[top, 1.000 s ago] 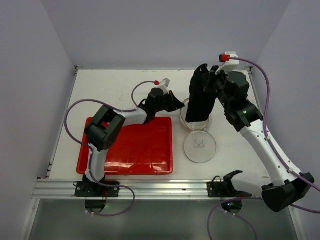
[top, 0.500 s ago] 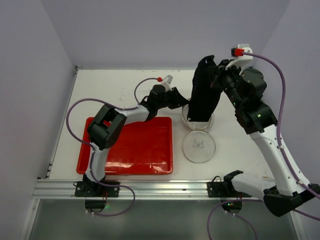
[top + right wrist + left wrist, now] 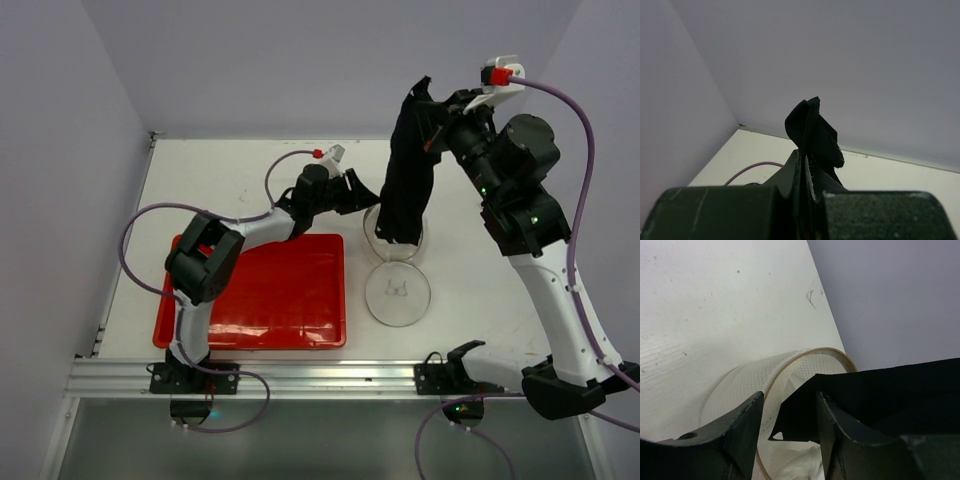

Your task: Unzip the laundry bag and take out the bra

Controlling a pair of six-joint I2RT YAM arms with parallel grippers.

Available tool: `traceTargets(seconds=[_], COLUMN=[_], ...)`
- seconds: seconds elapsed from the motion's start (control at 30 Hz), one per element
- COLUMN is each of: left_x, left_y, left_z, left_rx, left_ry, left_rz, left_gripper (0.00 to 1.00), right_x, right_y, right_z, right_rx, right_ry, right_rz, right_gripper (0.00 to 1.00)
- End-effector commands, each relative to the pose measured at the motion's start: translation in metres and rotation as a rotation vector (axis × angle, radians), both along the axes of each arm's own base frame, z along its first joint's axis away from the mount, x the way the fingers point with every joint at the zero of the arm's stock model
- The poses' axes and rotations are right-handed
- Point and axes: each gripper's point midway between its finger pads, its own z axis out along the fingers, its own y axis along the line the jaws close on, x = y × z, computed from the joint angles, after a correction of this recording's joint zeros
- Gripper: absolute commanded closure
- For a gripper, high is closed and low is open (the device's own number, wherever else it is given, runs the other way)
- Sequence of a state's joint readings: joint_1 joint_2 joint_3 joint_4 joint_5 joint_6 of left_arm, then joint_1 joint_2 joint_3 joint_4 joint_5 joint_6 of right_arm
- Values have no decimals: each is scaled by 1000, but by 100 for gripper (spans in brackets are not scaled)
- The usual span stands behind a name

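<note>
The black bra (image 3: 405, 185) hangs high over the table, its top end pinched in my shut right gripper (image 3: 433, 115). Its lower end still dips into the laundry bag (image 3: 398, 292), a whitish mesh pouch lying open with its flat round half nearer the arms. My left gripper (image 3: 367, 196) is at the bag's left rim with its jaws apart. In the left wrist view the bag's stiff rim (image 3: 805, 354) and the bra's hem (image 3: 880, 390) lie ahead of the open left gripper (image 3: 789, 397). In the right wrist view the bra (image 3: 815, 130) sticks up out of the shut right gripper (image 3: 806, 159).
A red rectangular tray (image 3: 270, 300) lies at the front left, under the left arm. Purple cables loop off both arms. White walls enclose the table at the back and on both sides, and an aluminium rail runs along the near edge.
The right arm has lifted the bra higher and a little to the right, drawing it out of the bag. The left gripper has opened and let go of the bag's rim.
</note>
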State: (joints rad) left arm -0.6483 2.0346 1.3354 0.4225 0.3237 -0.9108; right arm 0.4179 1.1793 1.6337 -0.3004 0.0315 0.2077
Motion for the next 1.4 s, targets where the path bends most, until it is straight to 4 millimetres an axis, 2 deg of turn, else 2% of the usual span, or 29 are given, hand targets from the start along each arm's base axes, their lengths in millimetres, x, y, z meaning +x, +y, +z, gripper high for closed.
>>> traceTargets(seconds=[0.0,0.07,0.1,0.17,0.2,0.23,0.27,0.3,0.37,0.4,0.43,0.47,0.5,0.57,0.6,0.67,0.7,0.73,0.8,0.83,0.9,0.97,1.0,1.03,1.17,1.2,1.27,1.3,1.37], left_x=[-1,-2,-4,-7,-9,-10,-8,-11,-10,-16,-18,-15,-23,-24,-34,-45,-57,-64,-84,-90,-110,-130,-143,-149,-174,-178,-183,-183,-180], left_y=[6,11,16,25,33,40,48,57,80,95,107,127,144,173,189,209,224,231,246,249,246,240,228,226,227,227,228,231,242], left_z=[80,90,106,116,132,134,138,151,145,161,163,154,167,169,178,183,194,199,210,204,215,208,211,200,201,197,199,196,203], left_rx=[-63,-57,-70,-57,-60,-38,-27,-29,4,-9,-10,7,12,48,79,129,162,176,208,222,200,182,153,151,138,151,149,159,179], left_ry=[-146,-156,-178,-193,-217,-216,-220,-236,-215,-234,-235,-218,-229,-233,-254,-260,-287,-300,-346,-343,-429,-473,-516,-506,-571,-570,-570,-548,-538], left_rz=[7,17,27,43,68,80,96,111,148,182,204,240,274,337,370,412,448,460,471,465,398,311,217,186,128,111,102,120,186], left_gripper=[48,46,44,40,33,30,28,26,25,22,21,21,19,19,18,18,17,17,17,16,16,15,15,15,13,13,12,12,12], right_x=[-15,-16,-21,-26,-32,-35,-37,-42,-48,-57,-63,-68,-73,-82,-82,-93,-90,-94,-94,-97,-93,-102,-106,-109,-127,-132,-142,-148,-158], right_y=[3,5,4,3,3,3,4,4,15,16,28,32,35,43,48,58,67,74,88,100,118,138,150,155,170,170,178,181,190], right_z=[46,53,62,70,78,81,84,98,97,108,106,108,111,110,106,105,90,91,75,63,47,31,21,19,19,27,26,29,29], right_rx=[40,42,56,87,109,115,116,119,103,131,125,136,162,175,201,227,256,266,242,223,177,141,101,84,48,52,47,54,60], right_ry=[-116,-127,-142,-157,-168,-171,-170,-193,-162,-167,-156,-154,-142,-125,-95,-92,-33,-46,-3,42,87,141,164,162,156,140,155,157,157], right_rz=[53,65,68,75,88,94,104,119,187,217,288,323,353,419,445,534,571,613,659,687,721,783,811,822,877,888,933,959,983], right_gripper=[100,100,100,100,100,100,100,100,100,100,100,100,100,100,100,100,100,100,100,100,100,100,100,100,100,100,100,100,100])
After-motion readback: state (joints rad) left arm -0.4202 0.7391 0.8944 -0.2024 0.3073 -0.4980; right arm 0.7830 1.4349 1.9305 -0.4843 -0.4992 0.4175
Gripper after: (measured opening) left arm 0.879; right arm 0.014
